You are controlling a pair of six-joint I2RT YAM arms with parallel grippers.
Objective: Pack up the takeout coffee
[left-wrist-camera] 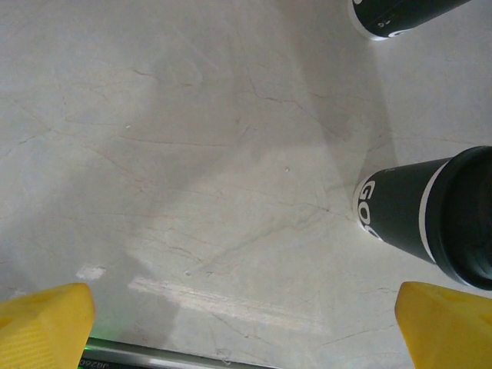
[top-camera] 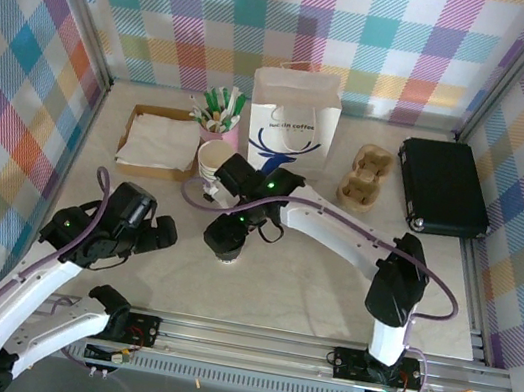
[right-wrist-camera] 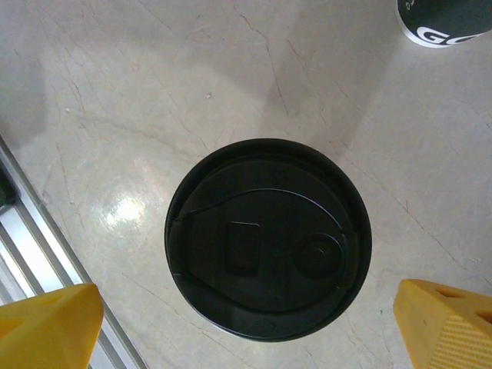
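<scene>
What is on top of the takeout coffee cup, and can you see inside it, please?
A round black lid sits on the takeout coffee cup; the lid hides whatever is inside.

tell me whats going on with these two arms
The right gripper hangs open directly above the lidded takeout coffee, which stands on the table, not gripped. The left gripper is open too, close beside the cup and holding nothing. The white paper bag stands upright at the back, and the coffee is not in it yet.
</scene>
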